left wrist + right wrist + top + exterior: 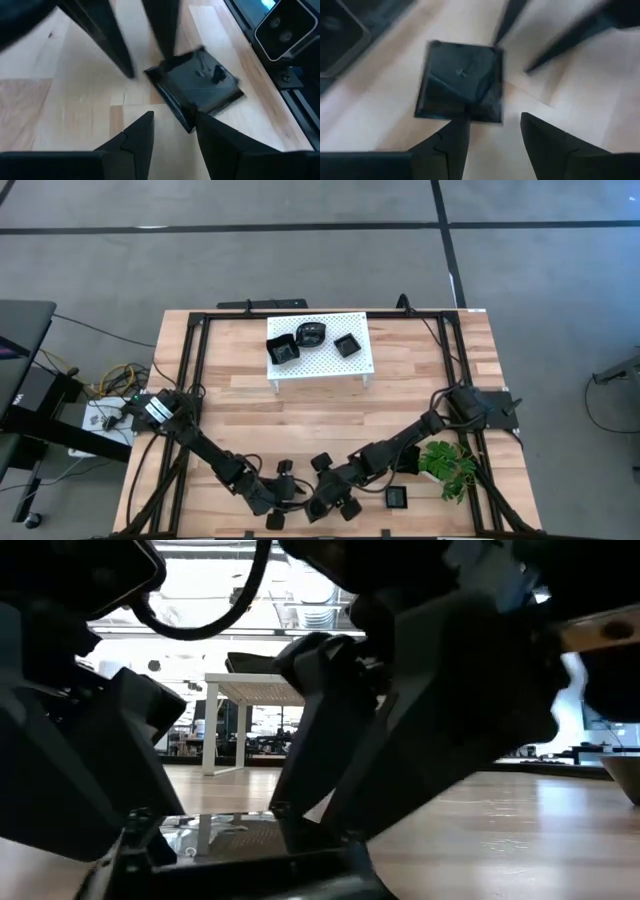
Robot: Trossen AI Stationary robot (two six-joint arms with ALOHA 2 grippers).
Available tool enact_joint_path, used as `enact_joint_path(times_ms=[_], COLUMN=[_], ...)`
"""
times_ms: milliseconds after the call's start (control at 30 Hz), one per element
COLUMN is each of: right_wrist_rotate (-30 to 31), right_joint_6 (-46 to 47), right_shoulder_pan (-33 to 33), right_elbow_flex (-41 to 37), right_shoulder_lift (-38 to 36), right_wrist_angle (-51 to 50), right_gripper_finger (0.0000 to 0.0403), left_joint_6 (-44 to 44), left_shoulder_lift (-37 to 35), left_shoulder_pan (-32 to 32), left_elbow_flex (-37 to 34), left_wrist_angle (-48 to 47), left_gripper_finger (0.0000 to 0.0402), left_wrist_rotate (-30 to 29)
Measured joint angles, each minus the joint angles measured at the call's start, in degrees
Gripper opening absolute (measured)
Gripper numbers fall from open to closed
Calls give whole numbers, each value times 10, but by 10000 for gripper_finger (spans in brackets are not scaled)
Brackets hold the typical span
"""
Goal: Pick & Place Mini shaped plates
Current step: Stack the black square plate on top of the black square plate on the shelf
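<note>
Mini shaped plates are split between the table's near edge and the far rack. Nearest, a square black plate (pixel 197 86) lies flat on the wood at the near edge, between the two grippers, which meet there tip to tip. Left gripper (pixel 172 131) hovers just short of it, fingers parted, nothing held; one corner of the plate points into the gap between them, so the plate sits diagonal to this gripper. Right gripper (pixel 492 131) comes from the other side, likewise open and empty; from its wrist the same plate (pixel 461 81) lies just ahead of one fingertip, nearly square-on, an edge facing the fingers. No long axis to speak of. To the right, another small square plate (pixel 397 498) rests near the green plant (pixel 448 465). Farthest, the white perforated rack (pixel 320 364) carries three more plates (pixel 312 335), well apart from both arms.
</note>
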Motion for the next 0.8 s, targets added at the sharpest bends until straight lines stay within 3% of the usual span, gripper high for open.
enact_joint_path(times_ms=[133,633,700,800], right_wrist_rotate=[-21,2,17,88], right_joint_6=[4,-28,-49,-67], right_shoulder_pan=[1,-15,-15,-22], right_elbow_flex=[0,-2,-2,-2], right_shoulder_lift=[7,3,-2,-19], right_wrist_angle=[15,45,42,27], right_gripper_finger=[176,165,166,166], left_joint_6=[3,57,75,87], left_shoulder_lift=[3,-24,-42,-72], left_shoulder_pan=[1,19,22,30], left_elbow_flex=[7,7,7,2], left_wrist_angle=[-2,-10,-5,4], left_gripper_finger=[148,147,147,147], left_wrist_rotate=[-2,-45,-45,-47])
